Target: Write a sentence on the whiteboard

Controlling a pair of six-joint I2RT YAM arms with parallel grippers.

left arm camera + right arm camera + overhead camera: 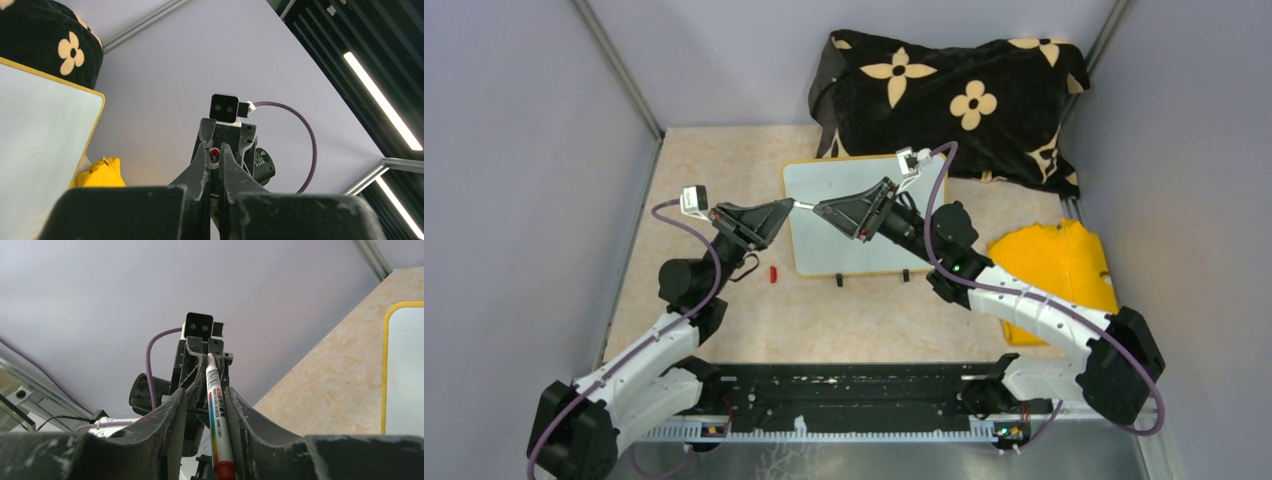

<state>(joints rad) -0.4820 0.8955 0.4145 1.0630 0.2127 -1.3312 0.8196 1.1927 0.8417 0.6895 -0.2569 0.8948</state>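
The whiteboard (844, 250) lies flat in mid-table, yellow-framed; no lettering shows on it. It also shows in the left wrist view (40, 150) and the right wrist view (407, 370). My two grippers meet tip to tip above its left edge. A white marker (805, 205) spans between them. My left gripper (792, 204) is shut on the marker's red-tipped end (214, 151). My right gripper (817, 209) is open around the marker's barrel (216, 410), which rests against one finger, with a gap to the other.
A small red cap (773, 273) lies on the table left of the board's front edge. A black flower-patterned cloth (954, 100) is bunched behind the board. A yellow cloth (1054, 265) lies to its right. Grey walls close in both sides.
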